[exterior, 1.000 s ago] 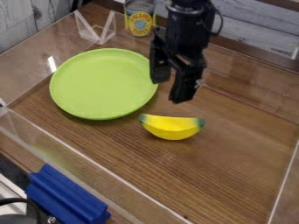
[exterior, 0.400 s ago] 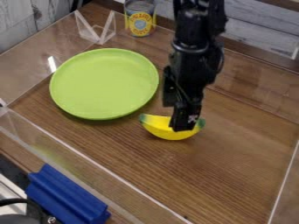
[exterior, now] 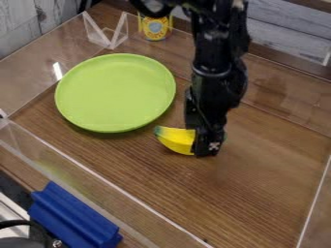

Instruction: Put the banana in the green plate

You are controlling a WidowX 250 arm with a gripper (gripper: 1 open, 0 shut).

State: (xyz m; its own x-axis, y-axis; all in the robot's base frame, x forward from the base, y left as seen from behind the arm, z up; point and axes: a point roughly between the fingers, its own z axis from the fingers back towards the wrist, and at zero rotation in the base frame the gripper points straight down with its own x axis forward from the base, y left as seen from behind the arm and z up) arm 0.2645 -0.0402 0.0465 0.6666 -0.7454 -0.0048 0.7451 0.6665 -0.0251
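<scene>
- Now the banana lies on the wooden table, just beside the near-right rim of the green plate, which holds nothing.
- Since a second ago the gripper has sunk from above the plate's edge onto the banana, so the grasp looks imminent.
- Its jaws stand spread, straddling the banana's right end; nothing is pinched yet.
- Behind, a yellow can stands well apart.

The arm points its claw straight down (jaws spread wide).
</scene>
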